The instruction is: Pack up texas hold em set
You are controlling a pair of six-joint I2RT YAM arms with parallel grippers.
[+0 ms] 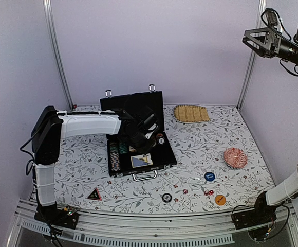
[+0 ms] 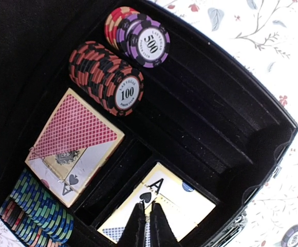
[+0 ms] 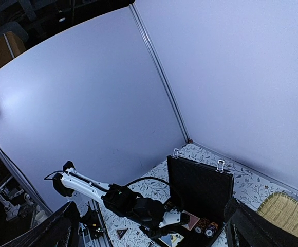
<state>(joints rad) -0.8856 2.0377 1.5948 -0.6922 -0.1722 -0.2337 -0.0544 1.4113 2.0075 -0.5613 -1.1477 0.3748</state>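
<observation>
Inside the case (image 1: 158, 110), the closed left end effector (image 2: 147, 226) is held over a deck (image 2: 182, 203); free slots (image 2: 205, 128) are shown only in its wrist view. The open right end effector (image 1: 257, 41) is held high above.

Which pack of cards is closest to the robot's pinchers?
The blue-backed deck: the left gripper hangs right over it, while the red-backed deck lies farther off in another compartment.
</observation>
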